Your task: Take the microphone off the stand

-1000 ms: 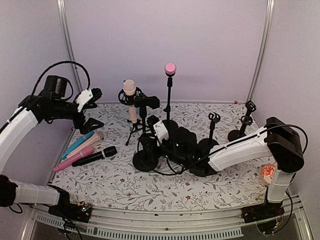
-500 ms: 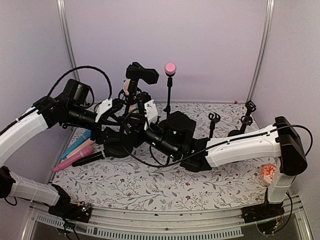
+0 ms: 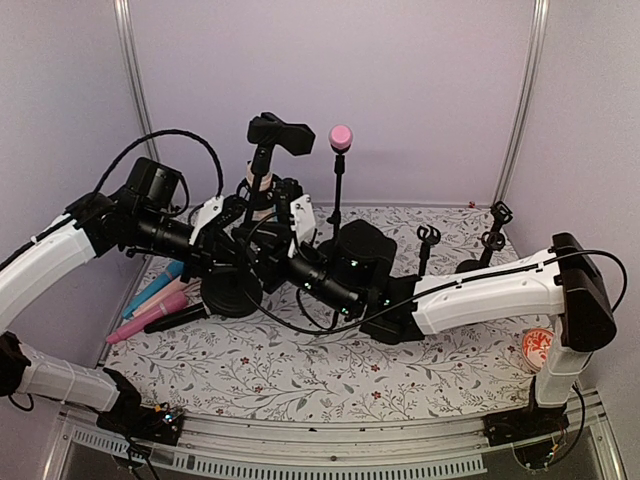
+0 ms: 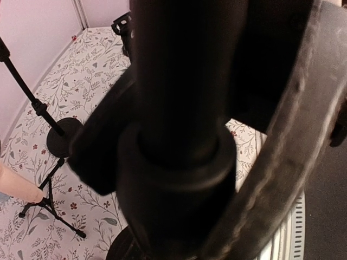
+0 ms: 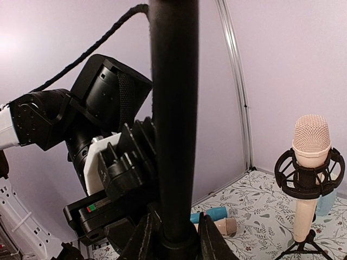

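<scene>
A black microphone [image 3: 283, 134] sits in the clip at the top of a black stand, which is lifted off the table. The stand's round base [image 3: 232, 296] hangs low. My right gripper [image 5: 178, 238] is shut on the stand's pole [image 5: 174, 108], one finger on each side. My left gripper [image 3: 238, 238] comes in from the left and is shut on the same pole [image 4: 179, 108], which fills the left wrist view. Its black fingers [image 5: 130, 157] show beside the pole in the right wrist view. The microphone itself is out of both wrist views.
A cream microphone [image 5: 310, 162] stands in a shock mount on a tripod behind the held stand. A pink microphone [image 3: 341, 137] tops a thin stand at the back. Loose microphones [image 3: 160, 290] lie at the left. Empty stands [image 3: 428, 240] and a cup [image 3: 538, 348] are at the right.
My right arm lifted the stand with the black microphone and carried it left. My left arm swung in from the left wall, and its jaws went from wide open to shut on the pole.
</scene>
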You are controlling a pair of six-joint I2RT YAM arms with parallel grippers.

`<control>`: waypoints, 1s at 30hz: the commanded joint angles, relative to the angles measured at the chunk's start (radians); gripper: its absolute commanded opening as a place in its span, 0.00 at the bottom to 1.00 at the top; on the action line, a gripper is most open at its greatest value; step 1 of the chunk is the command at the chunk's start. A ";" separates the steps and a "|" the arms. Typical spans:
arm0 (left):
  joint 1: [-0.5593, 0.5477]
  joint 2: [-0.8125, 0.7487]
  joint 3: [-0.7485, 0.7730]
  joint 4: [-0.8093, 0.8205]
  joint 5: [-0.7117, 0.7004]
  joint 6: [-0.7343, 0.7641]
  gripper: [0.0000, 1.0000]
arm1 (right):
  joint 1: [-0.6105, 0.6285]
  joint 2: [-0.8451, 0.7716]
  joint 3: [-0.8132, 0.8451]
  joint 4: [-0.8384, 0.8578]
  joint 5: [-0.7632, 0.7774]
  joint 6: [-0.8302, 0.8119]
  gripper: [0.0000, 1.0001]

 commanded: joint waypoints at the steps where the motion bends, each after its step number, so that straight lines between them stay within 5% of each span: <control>1: -0.002 -0.008 0.057 -0.074 0.137 0.044 0.00 | 0.003 -0.103 -0.005 0.099 -0.168 -0.028 0.00; 10: -0.002 0.041 0.212 -0.191 0.502 0.063 0.00 | -0.081 -0.181 -0.040 0.070 -0.710 0.097 0.00; 17: -0.002 0.050 0.257 -0.190 0.563 0.030 0.00 | -0.106 -0.210 -0.010 0.070 -0.904 0.140 0.01; 18: -0.002 0.050 0.261 -0.190 0.555 0.031 0.00 | -0.107 -0.214 -0.009 0.053 -0.887 0.135 0.09; 20: -0.001 0.049 0.270 -0.184 0.529 0.030 0.00 | -0.107 -0.227 -0.018 0.022 -0.759 0.119 0.44; 23: 0.001 0.042 0.272 -0.134 0.449 -0.004 0.00 | -0.095 -0.246 -0.035 -0.072 -0.455 0.102 0.70; 30: 0.012 0.021 0.237 0.021 0.238 -0.064 0.00 | 0.023 -0.206 0.034 -0.264 0.018 -0.017 0.71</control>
